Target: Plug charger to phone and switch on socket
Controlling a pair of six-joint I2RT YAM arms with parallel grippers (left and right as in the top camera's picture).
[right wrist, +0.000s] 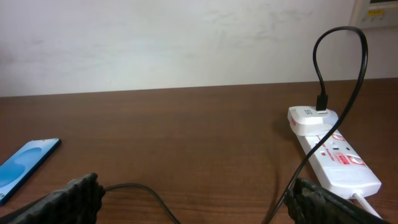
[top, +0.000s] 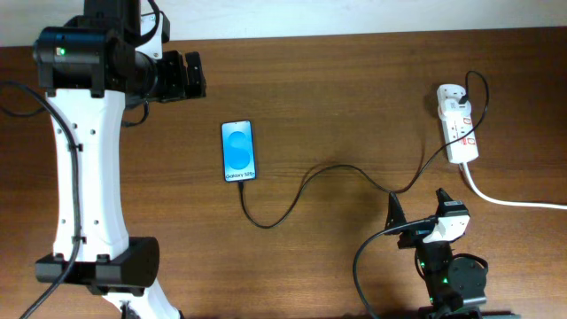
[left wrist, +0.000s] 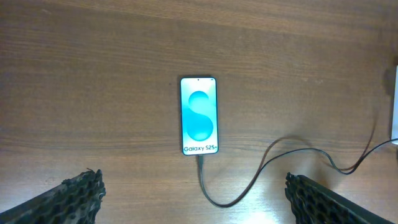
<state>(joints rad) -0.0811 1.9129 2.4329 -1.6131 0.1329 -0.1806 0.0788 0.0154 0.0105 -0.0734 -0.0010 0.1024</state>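
The phone (top: 238, 151) lies flat on the wooden table, screen lit blue and white. It also shows in the left wrist view (left wrist: 199, 115) and, at the left edge, in the right wrist view (right wrist: 28, 165). The charger (top: 306, 182), a thin black cable, meets the phone's bottom edge (left wrist: 201, 160), loops across the table and runs up to a white adapter (right wrist: 313, 118) on the socket (top: 458, 128). My left gripper (top: 195, 75) hovers open, high and to the left of the phone. My right gripper (top: 418, 211) stands open near the front edge, the cable (right wrist: 143, 193) passing beyond its fingers.
The socket's thick white cord (top: 514, 202) runs off the right edge of the table. A pale wall (right wrist: 186, 43) stands behind the table's far edge. The left arm's white links (top: 84, 168) stretch along the table's left side.
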